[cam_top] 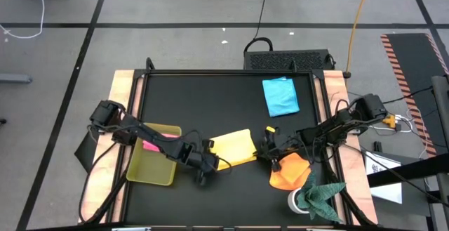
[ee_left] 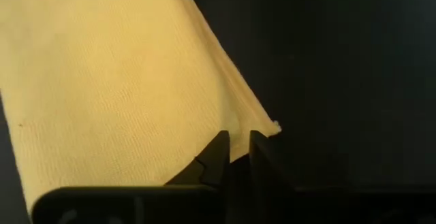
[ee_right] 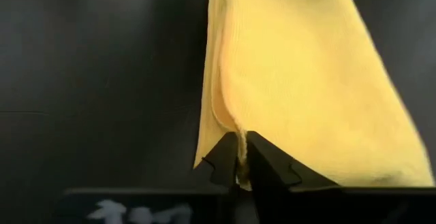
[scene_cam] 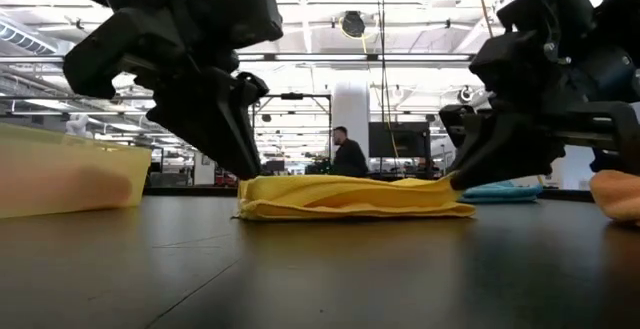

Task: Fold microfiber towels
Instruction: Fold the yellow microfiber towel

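High view: yellow towel (cam_top: 233, 149) lies folded near the middle of the worktop (cam_top: 224, 90), toward its front edge. Left end effector (cam_top: 204, 165) sits at the towel's left end, right end effector (cam_top: 269, 147) at its right end; in the wrist views each pair of fingers stands narrowly parted with a cloth edge between them, so pinched or just let go, cannot tell. Blue towel (cam_top: 280, 95) near back right, orange towel (cam_top: 290, 171) front right. Cloth looks soft, light, limp; best pinched at corners, layers together
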Robot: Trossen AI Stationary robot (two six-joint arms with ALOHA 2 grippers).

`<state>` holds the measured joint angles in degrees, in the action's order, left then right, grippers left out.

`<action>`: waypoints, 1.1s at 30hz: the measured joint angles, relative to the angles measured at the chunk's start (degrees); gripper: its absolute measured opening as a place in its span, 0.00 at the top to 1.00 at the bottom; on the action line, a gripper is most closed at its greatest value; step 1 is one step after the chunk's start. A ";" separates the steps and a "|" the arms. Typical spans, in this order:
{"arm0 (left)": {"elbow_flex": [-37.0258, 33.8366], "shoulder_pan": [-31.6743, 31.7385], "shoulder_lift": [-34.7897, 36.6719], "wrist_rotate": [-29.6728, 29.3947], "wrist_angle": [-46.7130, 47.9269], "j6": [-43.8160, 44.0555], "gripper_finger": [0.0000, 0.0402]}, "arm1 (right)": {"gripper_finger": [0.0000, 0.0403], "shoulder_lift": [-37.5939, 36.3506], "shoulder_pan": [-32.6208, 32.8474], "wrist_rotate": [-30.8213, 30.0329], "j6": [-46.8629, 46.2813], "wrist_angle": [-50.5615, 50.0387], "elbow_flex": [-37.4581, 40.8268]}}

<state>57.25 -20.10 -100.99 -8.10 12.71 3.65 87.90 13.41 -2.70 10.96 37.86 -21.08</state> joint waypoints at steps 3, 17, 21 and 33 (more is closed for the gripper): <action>0.00 0.20 0.27 0.67 0.08 1.23 0.80 | 0.86 0.02 0.00 0.00 -2.87 -0.19 0.02; 0.07 6.45 0.19 3.84 -9.88 9.17 0.73 | 0.60 -4.46 -0.27 10.34 -14.24 6.01 -0.02; 0.02 8.88 -3.80 8.49 -10.87 9.60 0.73 | 0.67 -3.56 -0.96 2.64 -16.50 5.98 -0.02; 0.02 8.40 -3.50 23.56 -6.75 7.92 0.73 | 0.96 4.31 -2.94 8.98 -20.76 4.93 -0.02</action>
<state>57.28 -11.70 -104.49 15.47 5.96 11.57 92.21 10.47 6.28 -9.80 42.79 -21.10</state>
